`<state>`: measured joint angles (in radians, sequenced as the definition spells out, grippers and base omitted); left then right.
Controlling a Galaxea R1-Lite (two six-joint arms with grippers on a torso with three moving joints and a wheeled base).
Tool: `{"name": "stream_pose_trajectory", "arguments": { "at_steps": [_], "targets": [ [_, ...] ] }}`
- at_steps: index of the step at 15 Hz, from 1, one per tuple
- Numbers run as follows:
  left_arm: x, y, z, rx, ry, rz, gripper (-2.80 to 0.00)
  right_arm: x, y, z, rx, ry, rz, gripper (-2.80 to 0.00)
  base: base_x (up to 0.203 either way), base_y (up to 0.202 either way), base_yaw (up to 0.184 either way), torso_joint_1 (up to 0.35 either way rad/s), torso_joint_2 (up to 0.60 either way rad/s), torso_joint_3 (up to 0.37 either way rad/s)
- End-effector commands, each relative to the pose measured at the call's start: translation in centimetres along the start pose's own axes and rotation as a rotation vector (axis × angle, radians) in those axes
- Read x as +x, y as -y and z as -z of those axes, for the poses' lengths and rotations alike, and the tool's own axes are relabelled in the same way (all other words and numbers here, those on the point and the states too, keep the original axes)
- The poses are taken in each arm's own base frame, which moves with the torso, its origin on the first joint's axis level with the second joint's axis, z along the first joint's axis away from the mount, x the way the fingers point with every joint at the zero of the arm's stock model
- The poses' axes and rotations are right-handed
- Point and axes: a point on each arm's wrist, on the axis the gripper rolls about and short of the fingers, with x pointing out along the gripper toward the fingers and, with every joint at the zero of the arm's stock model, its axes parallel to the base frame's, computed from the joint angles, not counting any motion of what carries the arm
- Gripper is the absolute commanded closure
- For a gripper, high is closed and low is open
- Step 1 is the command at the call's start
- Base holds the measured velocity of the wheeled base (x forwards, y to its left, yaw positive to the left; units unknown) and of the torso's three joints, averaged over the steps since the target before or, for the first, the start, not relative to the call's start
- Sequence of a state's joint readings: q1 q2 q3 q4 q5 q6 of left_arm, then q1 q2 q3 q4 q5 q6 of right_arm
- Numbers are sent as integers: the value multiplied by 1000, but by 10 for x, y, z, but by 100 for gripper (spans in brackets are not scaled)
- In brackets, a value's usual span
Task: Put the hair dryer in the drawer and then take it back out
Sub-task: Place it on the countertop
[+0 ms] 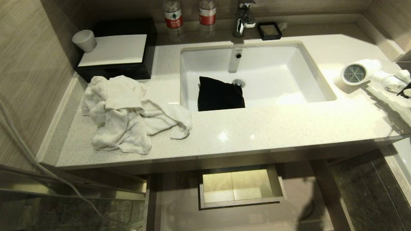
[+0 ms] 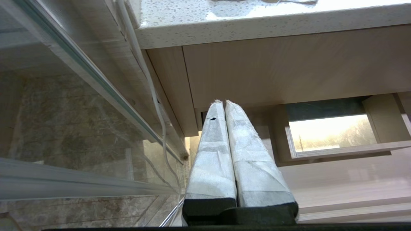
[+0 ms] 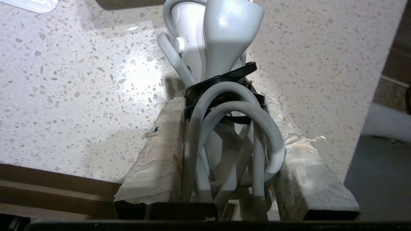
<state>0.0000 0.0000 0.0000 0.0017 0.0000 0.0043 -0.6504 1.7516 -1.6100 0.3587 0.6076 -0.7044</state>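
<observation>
Right gripper [image 3: 224,150] clenched on hair dryer [image 1: 369,74], taped fingers [image 3: 154,160] pressing either side of bundled cord [image 3: 231,128] and handle. Positioned at far right end of countertop [image 1: 257,128], mostly inside the head view, handle and cord at its right edge. Barrel pointing left, mesh grille [image 1: 354,73] facing sink [image 1: 257,73]. Whether dryer rests on the stone or hangs just over it: cannot tell. Bare counter between dryer and sink rim. Black pouch [image 1: 220,94] inside basin. Crumpled white towel [image 1: 128,112] on counter at left, well apart. Near edge of counter overhanging open drawer [image 1: 179,199] below; boxed cut-out [image 1: 239,186] in its floor. Left gripper [image 2: 224,106] clamped shut, empty, low beside vanity front.
</observation>
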Motion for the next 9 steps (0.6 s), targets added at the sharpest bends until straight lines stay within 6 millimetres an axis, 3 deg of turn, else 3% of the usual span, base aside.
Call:
{"name": "stream_pose_trajectory", "arguments": {
  "at_steps": [1, 6, 7, 9],
  "targets": [
    [0, 0, 0, 0, 0, 0, 0, 16, 4, 12, -1, -17, -41, 0, 0, 0, 0, 0, 0, 0],
    [0, 0, 0, 0, 0, 0, 0, 16, 4, 13, -33, -15, -40, 0, 0, 0, 0, 0, 0, 0],
    [0, 0, 0, 0, 0, 0, 0, 16, 4, 13, -40, -15, -36, -280, 0, 0, 0, 0, 0, 0],
    [0, 0, 0, 0, 0, 0, 0, 13, 2, 15, -76, -26, -42, -280, 0, 0, 0, 0, 0, 0]
  ]
}}
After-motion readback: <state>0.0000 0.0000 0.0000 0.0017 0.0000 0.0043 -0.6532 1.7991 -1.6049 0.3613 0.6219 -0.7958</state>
